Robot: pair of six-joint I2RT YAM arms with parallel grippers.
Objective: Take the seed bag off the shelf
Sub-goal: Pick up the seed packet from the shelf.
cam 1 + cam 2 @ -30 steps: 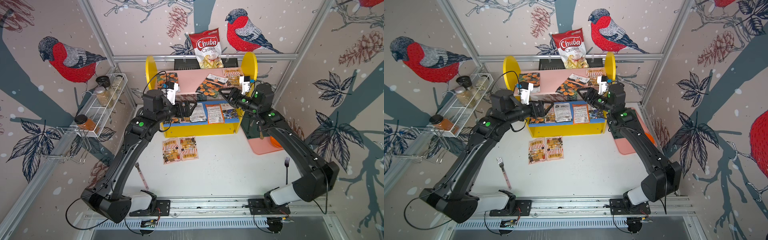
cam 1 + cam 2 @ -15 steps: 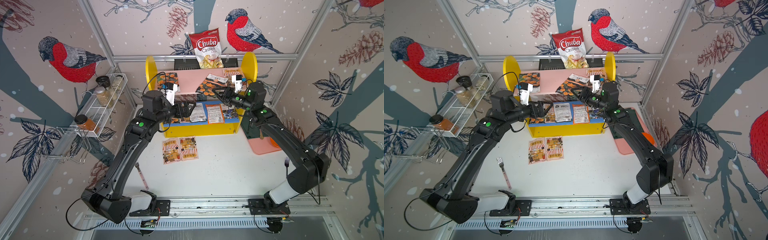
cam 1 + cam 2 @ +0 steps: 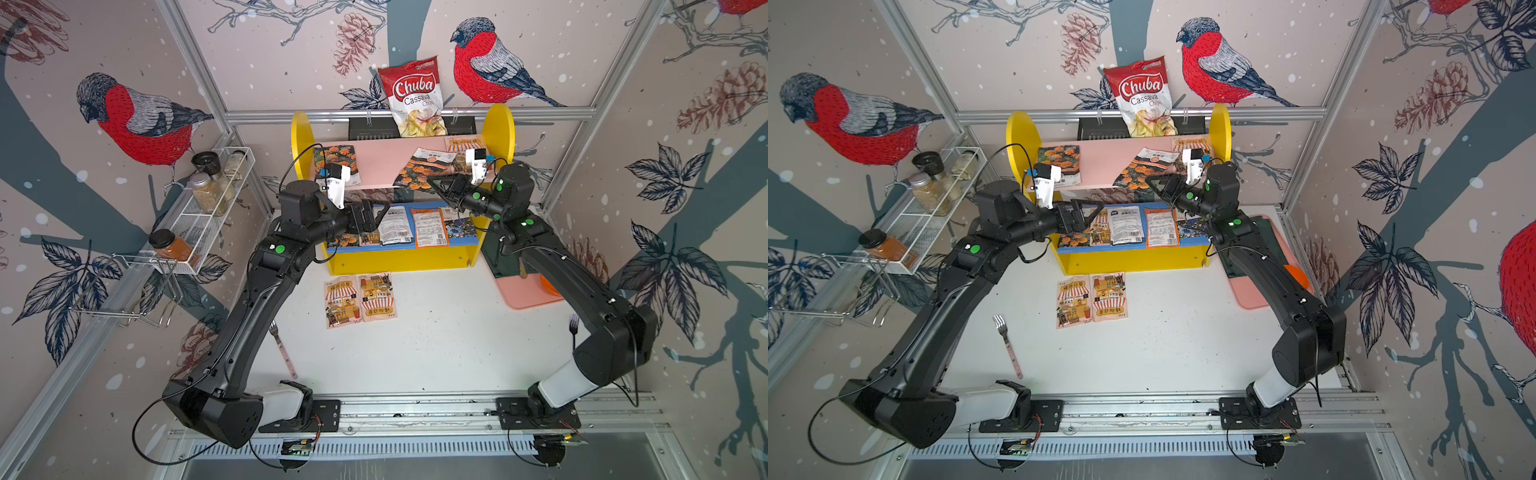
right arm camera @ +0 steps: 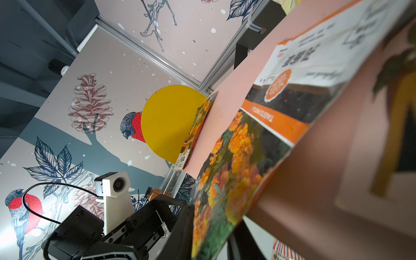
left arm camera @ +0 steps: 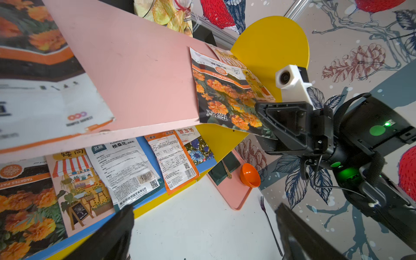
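Reaching in from the right since a second ago, the black right gripper (image 3: pixel 437 183) has come up to the flat, glossy seed bag (image 3: pixel 424 170) printed with orange marigolds under an orange band and a white top. Its jaws have narrowed around the bag's near corner; whether the pads already press it, I cannot tell. The seed bag itself has not shifted. It lies skewed on the pink upper board (image 3: pixel 382 162) of the small yellow-sided shelf (image 3: pixel 503 124), its lower part jutting past the board's front edge. Just behind it lies a striped-awning packet (image 3: pixel 461 143). Further out, the black left gripper (image 3: pixel 376 212) hangs unchanged, jaws wide apart and holding nothing, before the blue lower board (image 3: pixel 374 248) and its row of paper packets (image 3: pixel 415 226).
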